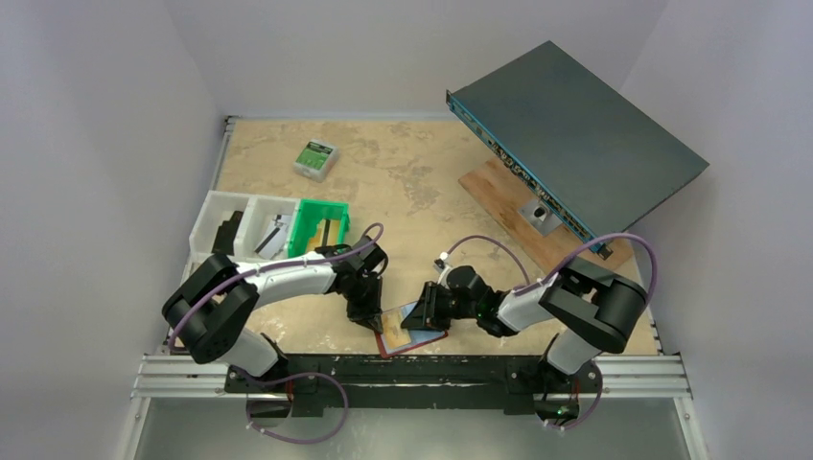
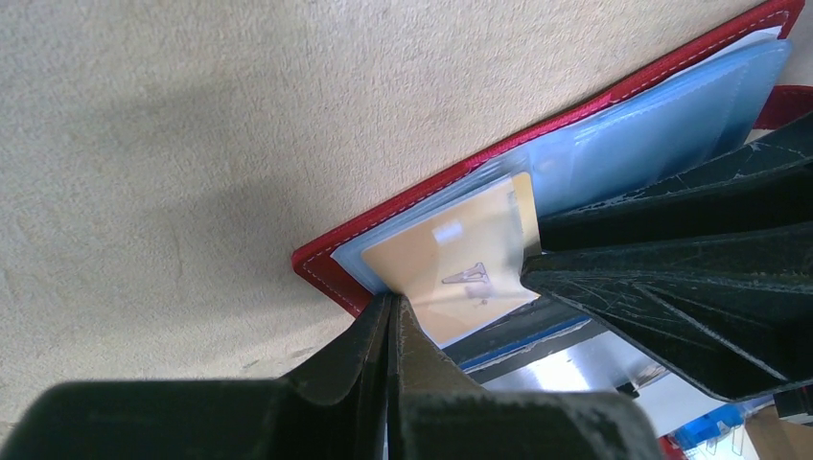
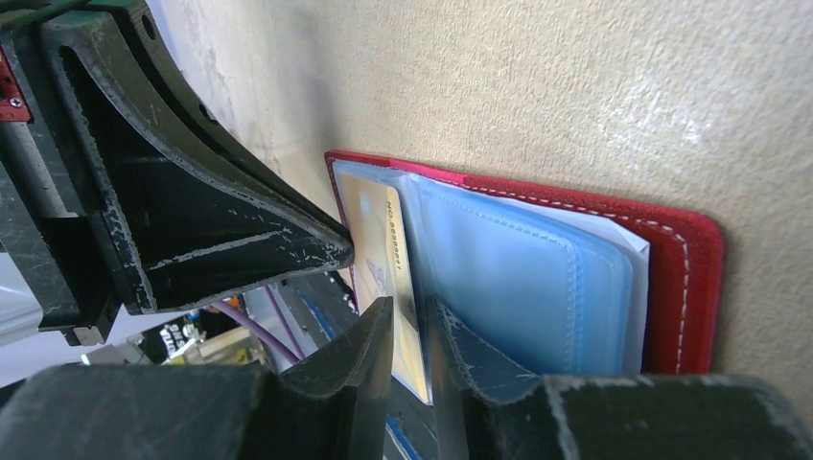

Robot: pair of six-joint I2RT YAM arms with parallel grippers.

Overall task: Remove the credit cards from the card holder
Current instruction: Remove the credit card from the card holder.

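Left pincer (image 2: pixel 393 301) pressed together at the credit card (image 2: pixel 451 254), right pincer (image 3: pixel 410 309) slightly spread astride it, hiding its end.

Closed left gripper (image 2: pixel 393 307) is touching the tan credit card (image 2: pixel 451 254).
It's poking from the red card holder (image 2: pixel 331 273), centre frame.

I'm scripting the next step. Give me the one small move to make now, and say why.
Probably close the right pincer on the tan credit card's protruding edge, keeping the left one still at the card holder. The left jaws look shut at the holder, the card already pokes out of the pale blue sleeve, and the right pincer has its jaws slightly apart, so they only need to shut on it.
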